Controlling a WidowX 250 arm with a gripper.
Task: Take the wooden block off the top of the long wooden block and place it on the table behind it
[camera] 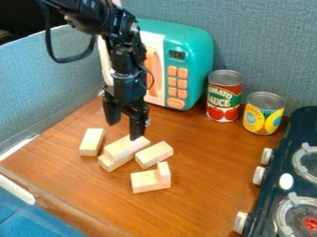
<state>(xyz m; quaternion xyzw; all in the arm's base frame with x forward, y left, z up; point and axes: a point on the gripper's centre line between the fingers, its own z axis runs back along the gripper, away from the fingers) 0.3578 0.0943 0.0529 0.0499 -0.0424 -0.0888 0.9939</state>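
Several wooden blocks (91, 141) were grouped on the desk's (207, 185) left side beneath the gripper (124, 127), whose jaws were parted wide and empty; an upper block (127, 147) was supported by a lower block (114, 162).

Pale wooden blocks (154, 155), two stacked

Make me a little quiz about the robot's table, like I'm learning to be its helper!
1. True or false: the gripper is holding the red-labelled can.

2. Which is nearest the toy stove?
a) the red-labelled can
b) the yellow-labelled can
c) the gripper

3. Fill in the missing colour: the toy microwave has orange buttons and a ____ body.

Key: 1 false, it hangs by the wooden blocks; 2 b; 3 teal.
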